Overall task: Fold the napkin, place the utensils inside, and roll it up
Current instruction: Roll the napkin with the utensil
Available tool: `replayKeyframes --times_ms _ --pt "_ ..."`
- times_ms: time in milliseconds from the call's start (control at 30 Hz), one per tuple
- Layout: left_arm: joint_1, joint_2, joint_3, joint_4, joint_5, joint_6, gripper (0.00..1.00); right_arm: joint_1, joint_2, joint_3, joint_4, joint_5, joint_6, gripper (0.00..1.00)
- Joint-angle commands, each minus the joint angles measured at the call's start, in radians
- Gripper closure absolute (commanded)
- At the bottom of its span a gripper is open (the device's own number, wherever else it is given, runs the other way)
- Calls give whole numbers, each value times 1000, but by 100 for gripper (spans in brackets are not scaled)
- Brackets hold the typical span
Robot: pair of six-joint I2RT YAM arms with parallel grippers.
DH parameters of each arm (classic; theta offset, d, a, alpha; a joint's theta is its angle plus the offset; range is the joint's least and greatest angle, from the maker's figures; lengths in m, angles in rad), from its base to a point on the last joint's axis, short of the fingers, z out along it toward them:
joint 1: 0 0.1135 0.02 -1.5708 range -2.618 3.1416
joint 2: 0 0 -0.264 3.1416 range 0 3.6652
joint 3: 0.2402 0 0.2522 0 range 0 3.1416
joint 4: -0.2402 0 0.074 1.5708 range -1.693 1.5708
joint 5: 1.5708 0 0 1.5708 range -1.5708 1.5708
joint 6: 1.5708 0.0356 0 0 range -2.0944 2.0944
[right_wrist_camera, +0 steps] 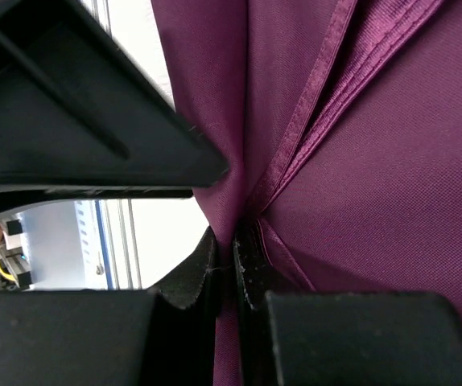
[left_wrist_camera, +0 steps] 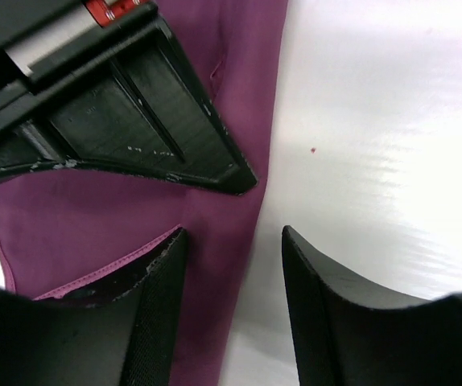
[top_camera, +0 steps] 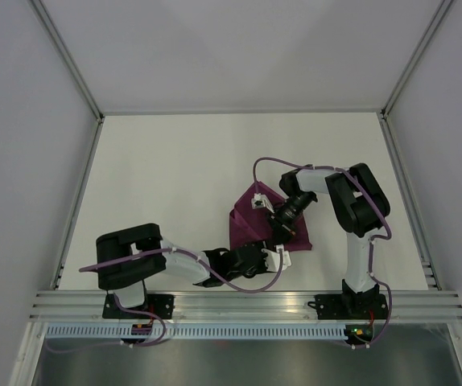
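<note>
On the white surface (top_camera: pixel 175 177) the napkin (top_camera: pixel 245 223) lies bunched right of centre, slightly wider from left to right than it is deep. The right jaws pinch a gathered fold. The left jaws stand spread astride its near edge, cloth on their left.

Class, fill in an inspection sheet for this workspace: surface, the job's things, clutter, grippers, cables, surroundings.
surface: glossy white table.
job's things: magenta napkin bunched right of the table's middle, between the two arms; utensils not seen in any view.
clutter: one tiny red speck on the table.
grippers: left gripper open over the napkin's edge; right gripper shut on a napkin fold.
cables: purple cables loop along both arms.
surroundings: white walls; aluminium rail at the near edge.
</note>
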Motion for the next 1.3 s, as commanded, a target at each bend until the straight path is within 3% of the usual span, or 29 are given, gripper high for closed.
replayKeyframes --times_ms 0,233,400,533,567,667,767,967,1267 --pt "-2 37 25 77 -69 115 43 -4 54 2 80 136 -61 99" --pt "4 91 51 29 -48 146 42 -8 81 22 60 137 -65 99" --pt "14 91 52 -60 -6 120 49 -11 100 45 40 128 -70 99" --pt "15 112 67 -129 46 54 66 -13 115 57 31 128 -68 99" --pt "17 117 68 -134 55 39 75 -14 115 57 31 127 -67 99" --pt "26 129 67 -149 96 -22 89 -15 115 56 34 127 -61 97" --pt "30 140 67 -165 142 -68 98 -16 101 50 46 125 -50 88" --pt "70 148 69 -189 296 -154 98 -18 29 51 51 91 -36 57" --pt "175 132 32 -154 494 -271 98 -59 -182 70 112 39 77 43"
